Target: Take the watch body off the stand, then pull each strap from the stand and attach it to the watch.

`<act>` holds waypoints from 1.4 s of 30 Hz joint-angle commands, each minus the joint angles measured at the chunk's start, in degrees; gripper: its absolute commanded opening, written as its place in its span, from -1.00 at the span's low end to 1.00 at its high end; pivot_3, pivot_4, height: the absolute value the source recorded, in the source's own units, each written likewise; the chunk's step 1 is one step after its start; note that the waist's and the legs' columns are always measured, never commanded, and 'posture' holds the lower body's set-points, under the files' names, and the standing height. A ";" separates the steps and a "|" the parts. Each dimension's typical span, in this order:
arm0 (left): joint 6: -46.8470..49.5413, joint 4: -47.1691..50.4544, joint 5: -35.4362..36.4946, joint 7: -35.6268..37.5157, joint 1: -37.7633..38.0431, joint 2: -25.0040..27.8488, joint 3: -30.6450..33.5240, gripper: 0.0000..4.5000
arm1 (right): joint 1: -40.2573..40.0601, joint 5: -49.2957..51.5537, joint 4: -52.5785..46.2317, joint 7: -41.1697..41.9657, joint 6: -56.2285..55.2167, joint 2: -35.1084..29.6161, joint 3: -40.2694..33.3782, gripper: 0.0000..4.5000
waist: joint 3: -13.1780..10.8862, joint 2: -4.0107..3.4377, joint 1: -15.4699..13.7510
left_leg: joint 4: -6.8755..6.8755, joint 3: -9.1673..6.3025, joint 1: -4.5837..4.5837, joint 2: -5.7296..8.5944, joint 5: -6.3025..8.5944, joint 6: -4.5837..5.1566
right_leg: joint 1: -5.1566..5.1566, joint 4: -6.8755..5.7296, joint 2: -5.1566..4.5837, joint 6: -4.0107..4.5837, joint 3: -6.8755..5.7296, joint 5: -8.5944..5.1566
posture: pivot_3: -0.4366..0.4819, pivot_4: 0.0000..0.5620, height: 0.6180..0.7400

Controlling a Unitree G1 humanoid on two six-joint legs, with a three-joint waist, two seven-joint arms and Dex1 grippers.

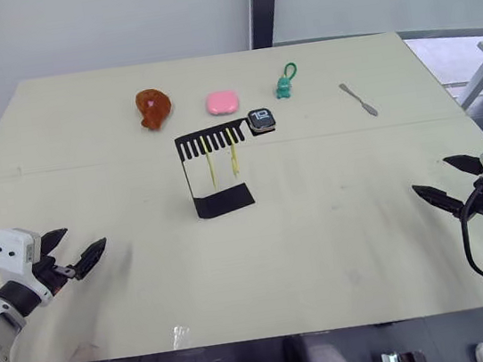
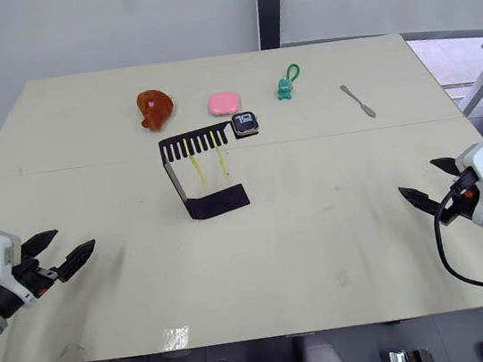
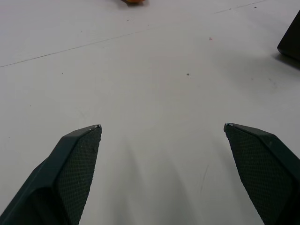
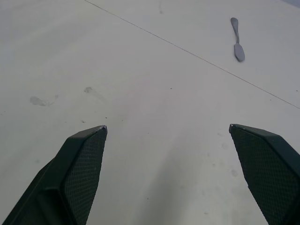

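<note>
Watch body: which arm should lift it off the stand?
Right, marginally. The watch body sits on the stand's right end, facing the open right pincer; the left pincer would cross the stand.

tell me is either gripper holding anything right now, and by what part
Nothing is held. The left gripper and right gripper are both open over bare table, while the watch body and straps sit on the stand.

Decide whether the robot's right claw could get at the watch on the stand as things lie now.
Probably yes: the open right claw has bare table between it and the watch, perched on the stand end nearest it.
</note>
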State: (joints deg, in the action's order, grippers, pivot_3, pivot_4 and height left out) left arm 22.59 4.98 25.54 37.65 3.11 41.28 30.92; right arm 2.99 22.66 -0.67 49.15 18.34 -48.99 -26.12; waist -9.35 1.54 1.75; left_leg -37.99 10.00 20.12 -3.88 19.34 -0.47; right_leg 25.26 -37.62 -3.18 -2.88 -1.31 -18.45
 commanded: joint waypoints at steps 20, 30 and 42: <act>16.05 20.38 22.89 2.90 -6.25 3.62 1.13 1.00 | -1.12 8.92 -29.02 -16.76 17.64 7.63 -1.99 0.97 | 0.02 0.02 0.07 | -0.10 -0.06 0.03 0.00 0.00 -0.01 | 0.00 -0.15 -0.01 -0.03 0.05 0.02 | -0.05 -0.47 1.00; 17.95 21.97 26.64 -0.79 -26.40 6.99 -9.24 1.00 | 19.54 29.65 -42.84 -39.12 39.27 14.62 4.21 0.97 | 0.02 0.02 0.16 | -0.10 -0.13 0.01 0.03 -0.03 -0.12 | 0.02 -0.16 0.21 -0.02 0.18 0.01 | -0.05 -0.47 1.00; 10.58 11.28 16.98 5.42 -35.60 5.49 -17.66 1.00 | 36.24 33.83 -36.96 -53.53 47.09 24.42 14.71 0.97 | 0.02 0.02 0.27 | -0.17 -0.08 0.16 -0.19 -0.04 -0.14 | 0.15 -0.14 0.52 -0.02 0.42 0.01 | -0.05 -0.47 1.00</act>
State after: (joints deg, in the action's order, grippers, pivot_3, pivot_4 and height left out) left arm 34.66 16.42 43.36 42.23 -31.37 46.87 12.85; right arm 38.19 55.95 -36.86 -1.62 64.88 -25.12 -11.39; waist -9.33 1.57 2.02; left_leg -38.16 9.92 20.30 -4.08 19.29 -0.62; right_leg 25.44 -37.75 -2.66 -2.90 -0.89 -18.44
